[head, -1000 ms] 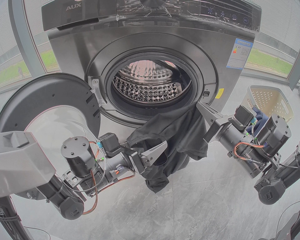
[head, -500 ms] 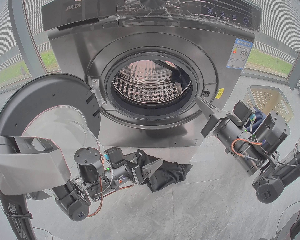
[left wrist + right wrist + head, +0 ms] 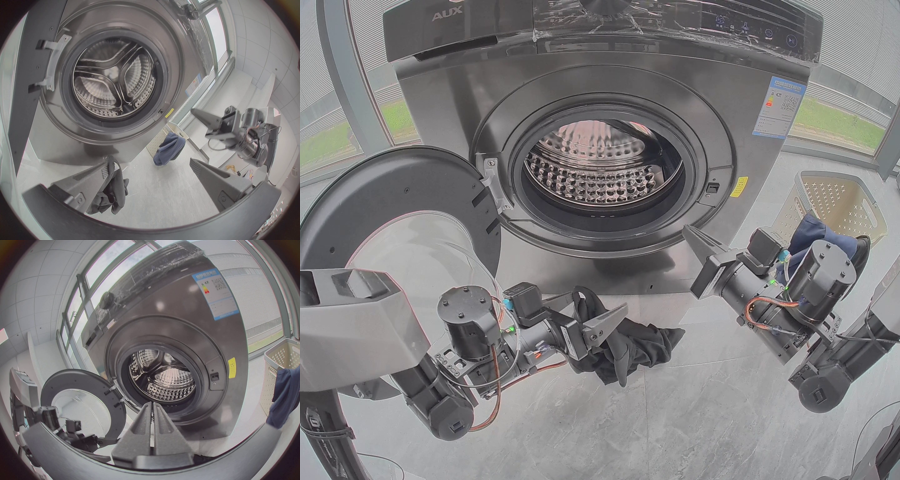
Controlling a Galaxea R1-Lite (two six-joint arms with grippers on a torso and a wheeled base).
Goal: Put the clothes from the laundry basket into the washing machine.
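The left pincer (image 3: 600, 304) (image 3: 150, 162) sits low over the floor (image 3: 675, 425), near and left of the washing machine's front, with its two fingers spread wide apart. A black garment (image 3: 650, 344) (image 3: 115, 187) hangs looped over one of those fingers; nothing is pinched between the two. The rest of the cloth lies crumpled on the floor just to the right of the pincer, below the machine's opening.

The right pincer (image 3: 687, 232) (image 3: 152, 405) (image 3: 193, 111) hovers higher, on the right, with its fingers pressed together into one point and nothing between them. It points toward the lower right edge of the machine's front and is well apart from the black garment.

The washing machine (image 3: 600, 81) (image 3: 175, 312) (image 3: 175, 62) stands at the far side, facing the robot. Its round door (image 3: 394, 194) (image 3: 84, 390) is swung fully open to the left, and the ribbed, perforated metal of the drum (image 3: 600, 169) (image 3: 165, 377) (image 3: 109, 81) shows through the opening.

The laundry basket (image 3: 850, 194) (image 3: 282, 357) (image 3: 157, 140), pale and perforated, stands on the floor to the right of the machine, beyond the right arm. A blue garment (image 3: 815, 231) (image 3: 286, 393) (image 3: 168, 148) is draped over its near rim and hangs down the outside.

The floor is grey stone-patterned tile, and windows (image 3: 844, 119) run behind the machine on both sides.
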